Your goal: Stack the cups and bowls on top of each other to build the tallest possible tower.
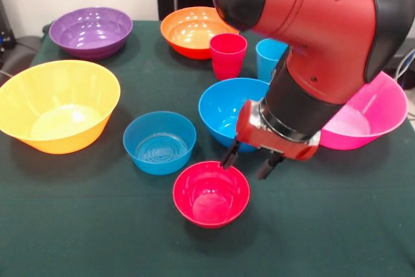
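My gripper (248, 163) hangs open just above the far right rim of the small red bowl (211, 194), with nothing between its fingers. A small blue bowl (159, 142) sits to the left of the red one. The mid-sized blue bowl (227, 111) lies right behind the gripper. Farther back the crimson red cup (227, 56) stands upright beside the light blue cup (268, 56), which the arm partly hides. All bowls and cups stand apart on the green cloth; none is stacked.
A large yellow-orange bowl (57, 105) sits at the left, a purple bowl (91, 31) at the back left, an orange bowl (191, 30) at the back middle. A large pink bowl (369, 115) lies at the right, partly behind the arm.
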`<state>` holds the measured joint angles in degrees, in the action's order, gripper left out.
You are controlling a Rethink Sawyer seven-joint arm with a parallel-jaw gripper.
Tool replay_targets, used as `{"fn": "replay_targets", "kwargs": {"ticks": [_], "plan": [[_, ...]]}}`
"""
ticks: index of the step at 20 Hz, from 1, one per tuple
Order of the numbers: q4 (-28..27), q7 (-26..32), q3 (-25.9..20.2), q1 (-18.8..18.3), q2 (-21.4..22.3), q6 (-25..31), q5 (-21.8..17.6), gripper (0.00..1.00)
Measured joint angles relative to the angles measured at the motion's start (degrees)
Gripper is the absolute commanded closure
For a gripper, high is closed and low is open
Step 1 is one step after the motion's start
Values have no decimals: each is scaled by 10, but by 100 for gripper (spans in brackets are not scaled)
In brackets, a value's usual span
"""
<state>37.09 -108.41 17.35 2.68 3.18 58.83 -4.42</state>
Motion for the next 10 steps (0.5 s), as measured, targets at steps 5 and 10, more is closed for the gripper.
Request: {"fn": "replay_targets", "kwargs": {"ticks": [5, 10], "plan": [[21, 0, 4, 0, 25, 0, 0, 0], [50, 0, 5, 0, 42, -11, 0, 0]]}}
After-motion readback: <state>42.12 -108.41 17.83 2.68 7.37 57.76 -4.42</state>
